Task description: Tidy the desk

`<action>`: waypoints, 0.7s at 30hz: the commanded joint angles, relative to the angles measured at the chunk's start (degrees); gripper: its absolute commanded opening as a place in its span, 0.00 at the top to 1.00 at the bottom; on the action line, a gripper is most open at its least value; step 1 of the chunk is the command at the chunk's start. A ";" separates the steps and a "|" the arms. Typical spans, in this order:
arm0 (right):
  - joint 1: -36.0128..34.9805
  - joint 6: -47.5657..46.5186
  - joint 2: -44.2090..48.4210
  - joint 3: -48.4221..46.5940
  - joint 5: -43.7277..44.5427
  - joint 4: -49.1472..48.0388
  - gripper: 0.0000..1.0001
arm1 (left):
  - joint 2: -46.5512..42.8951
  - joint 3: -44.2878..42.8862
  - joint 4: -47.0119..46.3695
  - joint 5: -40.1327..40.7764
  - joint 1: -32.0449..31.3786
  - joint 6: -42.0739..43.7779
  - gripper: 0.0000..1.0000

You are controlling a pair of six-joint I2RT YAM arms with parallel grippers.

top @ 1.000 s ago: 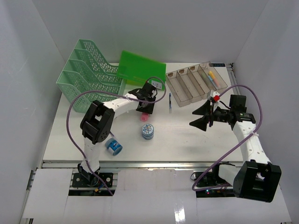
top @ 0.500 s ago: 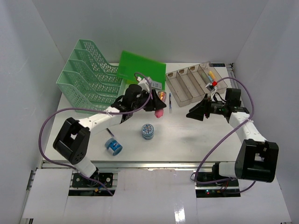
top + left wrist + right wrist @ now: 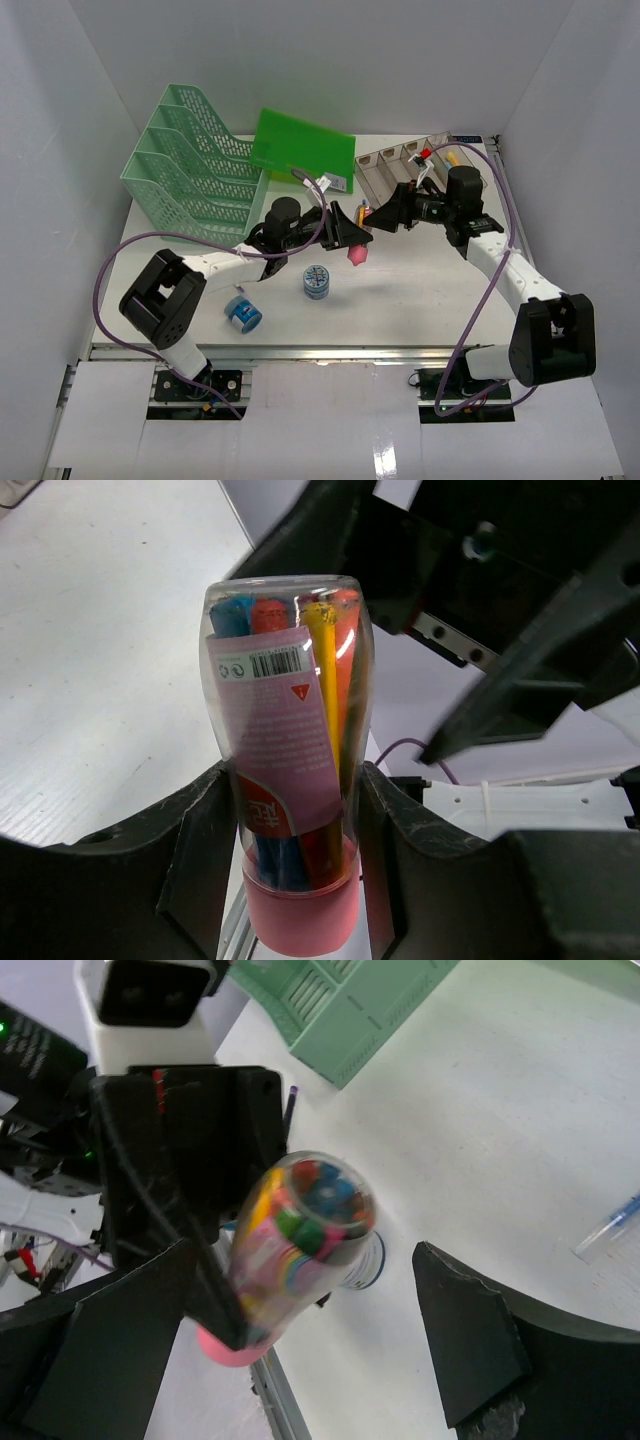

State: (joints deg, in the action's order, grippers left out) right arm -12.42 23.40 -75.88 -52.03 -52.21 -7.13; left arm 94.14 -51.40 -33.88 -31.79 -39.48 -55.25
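Above the middle of the white desk (image 3: 430, 300), my left gripper (image 3: 349, 236) is shut on a clear tube of coloured markers (image 3: 357, 248) with a pink cap. In the left wrist view the tube (image 3: 288, 740) stands between both fingers of that gripper (image 3: 292, 790), pink cap farthest from the camera. My right gripper (image 3: 379, 218) faces it from the right, open. In the right wrist view the tube (image 3: 300, 1235) lies in the wide gap of the right gripper (image 3: 300, 1310), touching neither finger, with the left gripper's body (image 3: 180, 1130) behind it.
A mint-green mesh file rack (image 3: 190, 170) stands at the back left, with a green folder (image 3: 300, 145) leaning beside it. A clear compartmented tray (image 3: 415, 178) is at the back right. Two small round blue-and-white rolls (image 3: 316, 281) (image 3: 243, 314) lie near the front. A pen (image 3: 610, 1225) lies on the desk.
The left gripper lifted the tube and carried it right toward the middle. The right gripper swung left to meet it and opened wider.
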 commanded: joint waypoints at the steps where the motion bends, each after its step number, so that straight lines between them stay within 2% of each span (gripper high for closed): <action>1: -0.31 4.46 -1.33 -3.26 5.65 0.18 0.03 | -3.26 0.43 -5.57 -2.90 -0.67 -1.35 0.95; 4: -1.19 5.78 -2.24 -4.71 7.80 -0.08 0.00 | -3.09 1.02 -6.26 -3.00 -0.95 -1.59 0.94; 13: -4.01 7.63 -5.94 -6.50 7.91 1.23 0.21 | -2.65 -0.29 -6.19 -3.02 -0.95 -1.34 0.94; 18: -4.10 8.48 -4.94 -4.51 7.77 0.24 0.24 | -2.30 -2.33 -3.74 -2.20 -0.95 0.64 0.93; 21: -4.10 9.21 -4.10 -3.64 7.65 -0.69 0.29 | -1.86 -3.35 -3.12 -2.05 -0.95 1.02 0.93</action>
State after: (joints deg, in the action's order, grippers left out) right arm -16.27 31.28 -81.77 -56.93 -44.73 -5.54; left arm 94.13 -51.18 -36.04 -33.79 -40.25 -55.89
